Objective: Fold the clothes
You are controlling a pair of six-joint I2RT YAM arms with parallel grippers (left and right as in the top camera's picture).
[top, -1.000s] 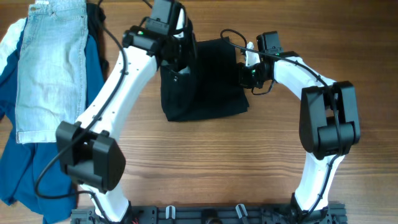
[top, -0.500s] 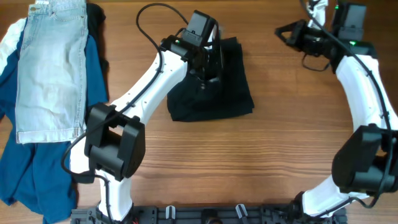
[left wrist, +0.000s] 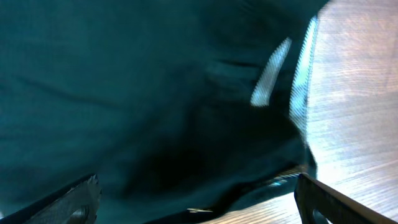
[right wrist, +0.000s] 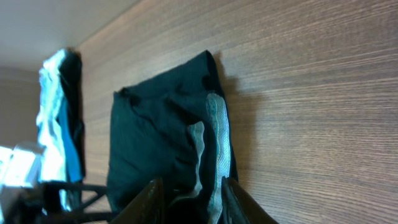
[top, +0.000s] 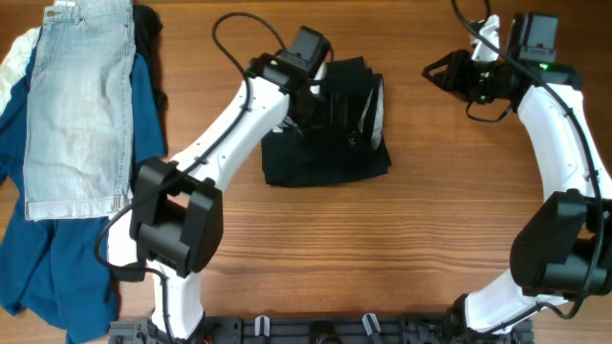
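The clothes (top: 325, 143), black shorts, lie folded in a rough square at the table's far middle. A pale lining strip (top: 376, 107) shows along their right edge. My left gripper (top: 337, 100) hovers low over their upper part, jaws wide open and holding nothing. In the left wrist view the black fabric (left wrist: 155, 93) fills the frame above my left gripper (left wrist: 199, 208), its fingers far apart. My right gripper (top: 435, 72) is off to the upper right, away from the cloth. The right wrist view shows the shorts (right wrist: 161, 137) at a distance behind my right gripper (right wrist: 193, 205), slightly open and empty.
Pale-blue denim shorts (top: 76, 105) lie on a deep-blue garment (top: 57, 258) at the left edge, with white cloth (top: 14, 67) and a dark item (top: 145, 24) beside them. A black rail (top: 325, 330) runs along the front edge.
My left gripper opened and let go of the black fabric, and the pale lining now shows. My right arm swung away to the upper right and its jaws parted a little.
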